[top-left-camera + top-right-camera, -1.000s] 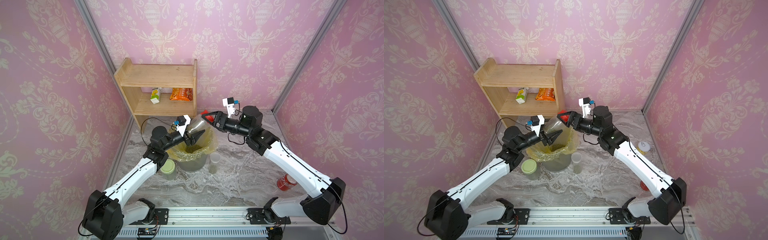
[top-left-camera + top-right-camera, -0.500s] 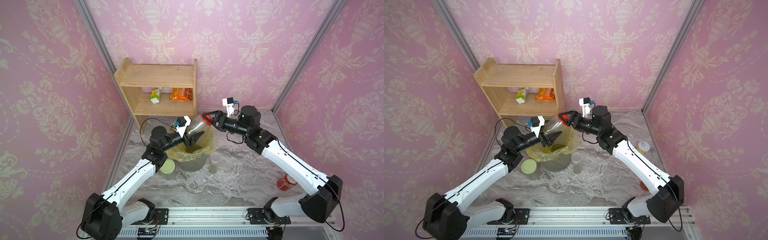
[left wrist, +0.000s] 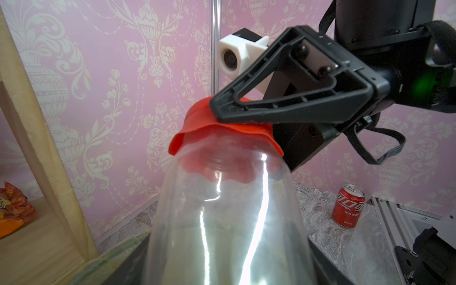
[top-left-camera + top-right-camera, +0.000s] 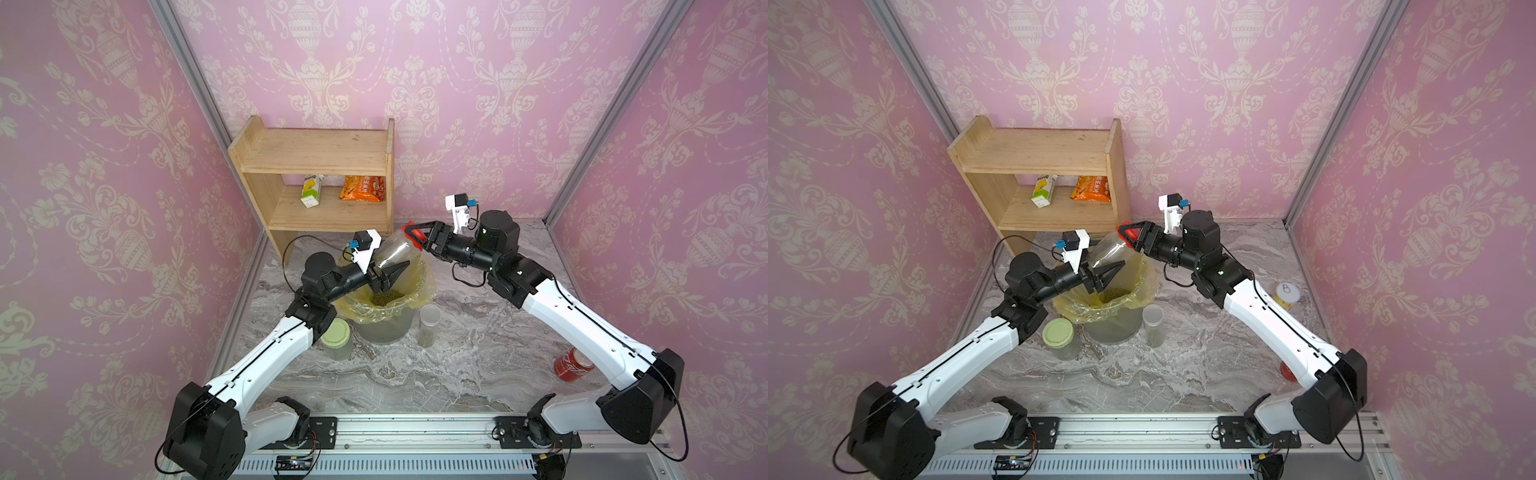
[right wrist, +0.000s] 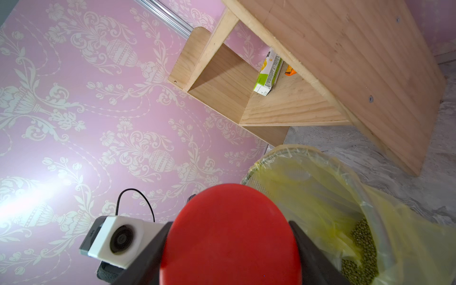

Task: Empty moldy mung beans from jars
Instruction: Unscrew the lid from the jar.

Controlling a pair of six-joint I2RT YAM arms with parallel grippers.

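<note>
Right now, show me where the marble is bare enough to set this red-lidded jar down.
Free: the front-middle marble between the slim jar and the cola can. Crowded: around the lined bin, hemmed in by the green-lidded jar and the slim jar.

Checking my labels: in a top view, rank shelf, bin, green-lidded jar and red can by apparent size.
1. shelf
2. bin
3. green-lidded jar and red can: look alike, so unranked.
</note>
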